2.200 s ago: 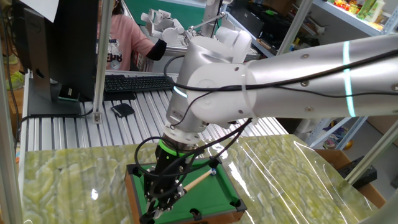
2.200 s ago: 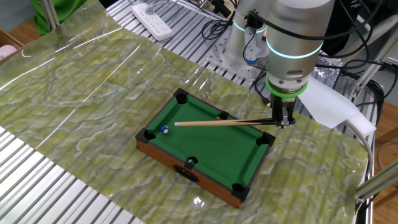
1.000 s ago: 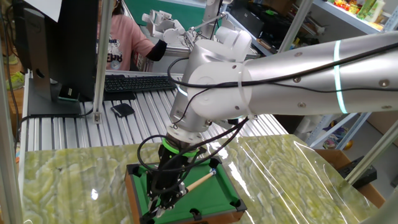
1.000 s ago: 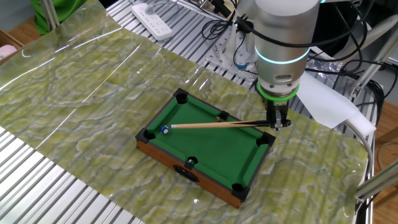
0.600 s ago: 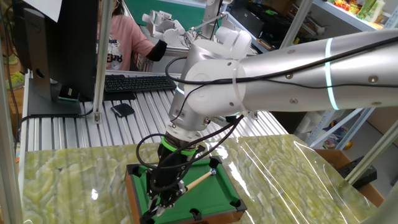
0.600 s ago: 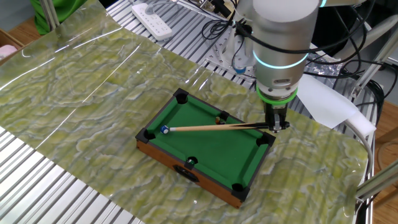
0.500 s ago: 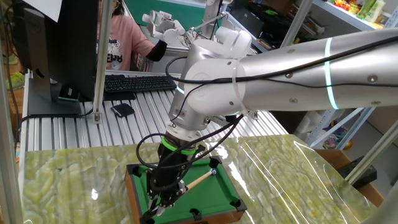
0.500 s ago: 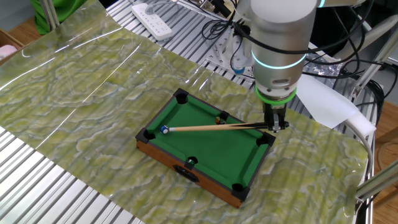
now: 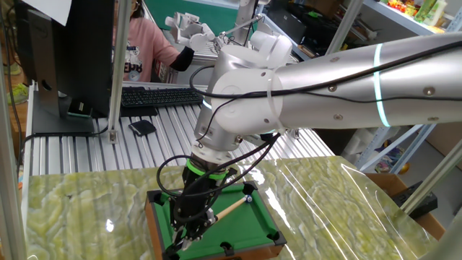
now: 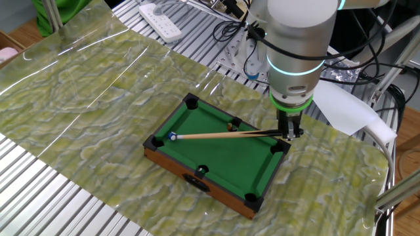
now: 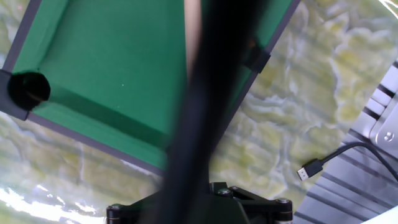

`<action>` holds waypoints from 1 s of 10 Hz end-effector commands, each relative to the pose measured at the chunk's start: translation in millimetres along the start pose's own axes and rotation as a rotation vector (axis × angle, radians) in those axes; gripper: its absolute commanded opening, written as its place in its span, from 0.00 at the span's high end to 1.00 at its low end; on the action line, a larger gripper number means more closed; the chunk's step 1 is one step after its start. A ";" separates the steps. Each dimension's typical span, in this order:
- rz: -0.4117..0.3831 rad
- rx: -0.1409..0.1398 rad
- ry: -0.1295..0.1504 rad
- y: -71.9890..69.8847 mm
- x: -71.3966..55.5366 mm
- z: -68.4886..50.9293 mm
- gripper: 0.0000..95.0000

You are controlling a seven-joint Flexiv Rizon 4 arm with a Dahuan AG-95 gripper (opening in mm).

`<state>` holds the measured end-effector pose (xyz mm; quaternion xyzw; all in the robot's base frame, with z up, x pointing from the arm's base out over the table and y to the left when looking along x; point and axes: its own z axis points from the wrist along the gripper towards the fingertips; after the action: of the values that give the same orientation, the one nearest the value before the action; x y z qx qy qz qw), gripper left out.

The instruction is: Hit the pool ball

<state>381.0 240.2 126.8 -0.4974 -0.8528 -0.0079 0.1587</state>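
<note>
the little pool table [image 10: 216, 154] has green felt, a brown wooden frame and black pocket holes. the ball [image 10: 172, 137] is pale bluish-white and glossy. the cue [image 10: 223, 135] is tan with a black end. the cloth [image 10: 98, 92] beneath is marbled yellow-green. the arm [image 10: 298, 39] is silver-grey with a glowing teal ring.

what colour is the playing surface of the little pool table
Green playing surface, best seen in the other fixed view.

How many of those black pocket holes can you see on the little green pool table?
6. Four sit at the corners: far, left, right and near. One is midway along the front side, and one midway along the back side, partly behind the stick.
</note>
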 end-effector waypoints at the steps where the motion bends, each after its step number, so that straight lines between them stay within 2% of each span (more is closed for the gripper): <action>1: -0.008 0.006 0.001 1.7 -3.7 0.1 1.00; 2: -0.010 0.016 0.001 1.1 -7.1 -1.4 1.00; 6: -0.023 0.023 0.003 -1.5 -12.8 -5.5 1.00; 10: -0.037 0.039 -0.016 -0.9 -15.9 -5.6 1.00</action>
<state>389.6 224.9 127.2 -0.4781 -0.8635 0.0108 0.1605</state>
